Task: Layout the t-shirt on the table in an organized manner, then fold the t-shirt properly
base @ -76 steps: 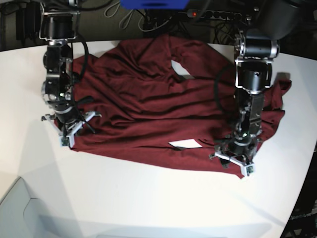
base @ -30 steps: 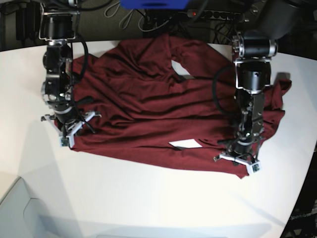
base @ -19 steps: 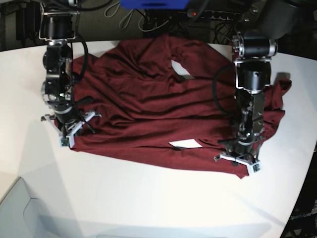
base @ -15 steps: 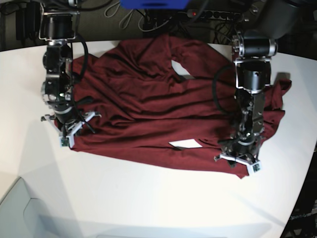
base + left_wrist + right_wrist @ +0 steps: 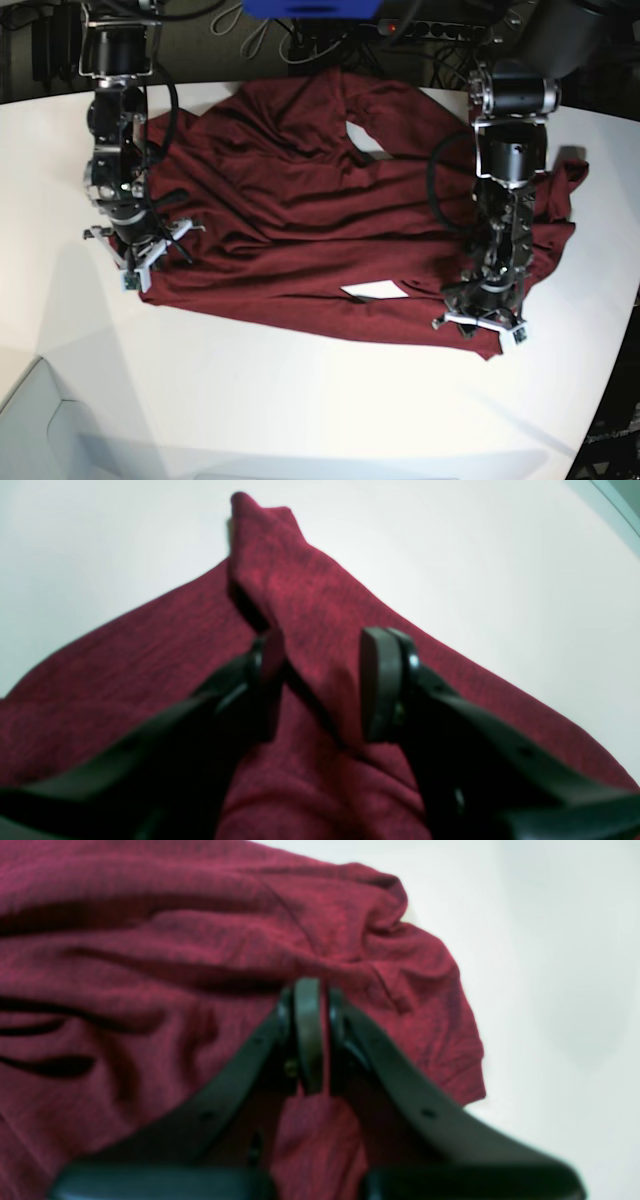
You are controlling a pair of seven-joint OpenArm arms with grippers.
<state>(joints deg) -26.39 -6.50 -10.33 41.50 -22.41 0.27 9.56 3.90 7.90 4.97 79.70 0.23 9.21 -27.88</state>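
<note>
t-shirt (image 5: pixel 330 210) rumpled, maroon; left claw (image 5: pixel 320 685) spread astride a fold; right claw (image 5: pixel 309 1035) shut above the cloth.

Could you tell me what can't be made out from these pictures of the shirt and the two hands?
- Base view: the right hand is too small to show whether cloth is pinched.
- Right wrist view: blur, and the shut fingers hide any cloth between them.
- Left wrist view: the t-shirt is cut off at the bottom; the left hand straddles a fold, contact unclear.
- Base view: the left arm covers the shirt beneath it.
</note>
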